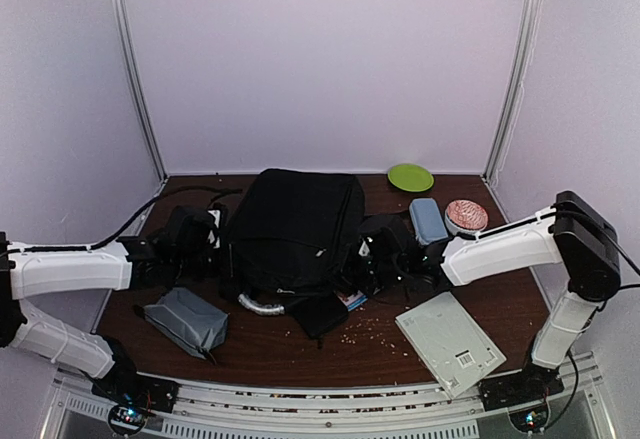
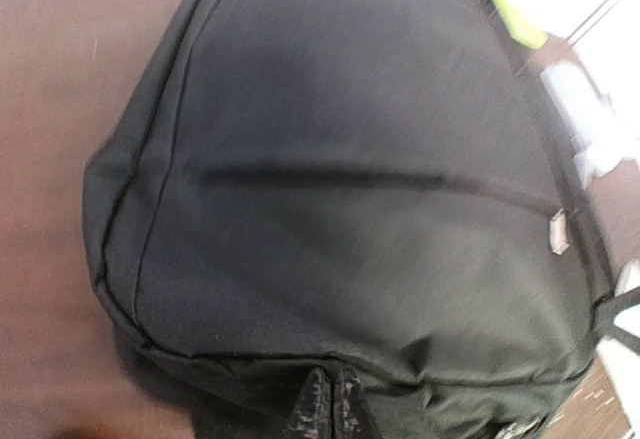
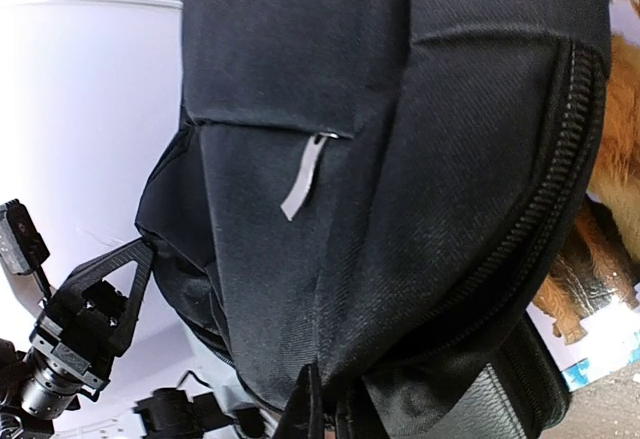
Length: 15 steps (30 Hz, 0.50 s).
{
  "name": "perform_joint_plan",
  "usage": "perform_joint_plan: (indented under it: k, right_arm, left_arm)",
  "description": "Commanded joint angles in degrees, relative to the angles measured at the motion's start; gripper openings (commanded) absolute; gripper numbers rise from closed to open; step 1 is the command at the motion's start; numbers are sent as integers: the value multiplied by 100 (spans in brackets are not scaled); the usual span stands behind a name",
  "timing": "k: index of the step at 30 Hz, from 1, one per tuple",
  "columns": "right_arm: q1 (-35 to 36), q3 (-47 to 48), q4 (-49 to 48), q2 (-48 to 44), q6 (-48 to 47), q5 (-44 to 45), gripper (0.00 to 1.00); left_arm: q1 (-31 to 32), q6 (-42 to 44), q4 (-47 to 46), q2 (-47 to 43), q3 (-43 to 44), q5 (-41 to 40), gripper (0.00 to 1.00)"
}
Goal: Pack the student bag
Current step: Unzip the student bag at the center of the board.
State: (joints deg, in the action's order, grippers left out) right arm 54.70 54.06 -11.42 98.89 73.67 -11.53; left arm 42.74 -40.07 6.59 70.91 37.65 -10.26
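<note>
left gripper [image 2: 330, 409]: closed tight, pinching fabric on the left side of the student bag [image 2: 350, 189]
grey pouch [image 1: 187, 319]: lying outside, near left, waiting to be packed
student bag: sitting mid-table towards the far side, zip looking closed
black case [image 1: 318, 314]: lying outside, touching the bag's near edge
right gripper [image 3: 318, 411]: closed tight, pinching fabric on the bag's right side
white slab [image 1: 450, 342]: lying outside, near right
progress: judging early, nothing visibly going in

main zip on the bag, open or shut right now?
Shut where it shows: in the right wrist view the zip on the bag has its teeth meshed, with no gap. The rest of it is hidden: cannot tell.
</note>
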Motion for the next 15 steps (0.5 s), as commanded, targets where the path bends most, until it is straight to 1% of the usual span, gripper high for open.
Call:
perform_joint_plan:
  k: [1, 2, 3, 4, 5, 6, 8, 9, 11, 15]
  right_arm:
    - [-198, 235, -520, -751, -208, 276, 0]
    - [-231, 263, -461, -878, -295, 367, 0]
    - [-243, 297, -378, -987, -399, 468, 0]
    - [-266, 326, -281, -1077, -498, 578, 0]
    - [-277, 332, -207, -1133, -574, 667, 0]
    - [-286, 314, -161, -1171, -597, 719, 0]
    - [-316, 229, -289, -1156, -570, 661, 0]
    - [-313, 183, -363, -1132, -554, 623, 0]
    - [-310, 143, -456, -1062, -520, 552, 0]
    - [-314, 61, -695, -931, -446, 456, 0]
  left_arm:
    - [-66, 521, -130, 94, 1133, 243, 0]
    - [-85, 600, -45, 139, 1338, 239, 0]
    - [-94, 659, 28, 164, 1489, 231, 2]
    - [-99, 700, 87, 168, 1593, 228, 9]
    - [-99, 724, 136, 150, 1645, 227, 19]
    - [-99, 707, 183, 120, 1640, 234, 35]
    - [-99, 560, 285, 20, 1532, 288, 61]
    - [-95, 394, 349, -48, 1423, 331, 70]
    - [-91, 113, 489, -263, 1116, 415, 77]
    - [-16, -537, 639, -752, 515, 531, 80]
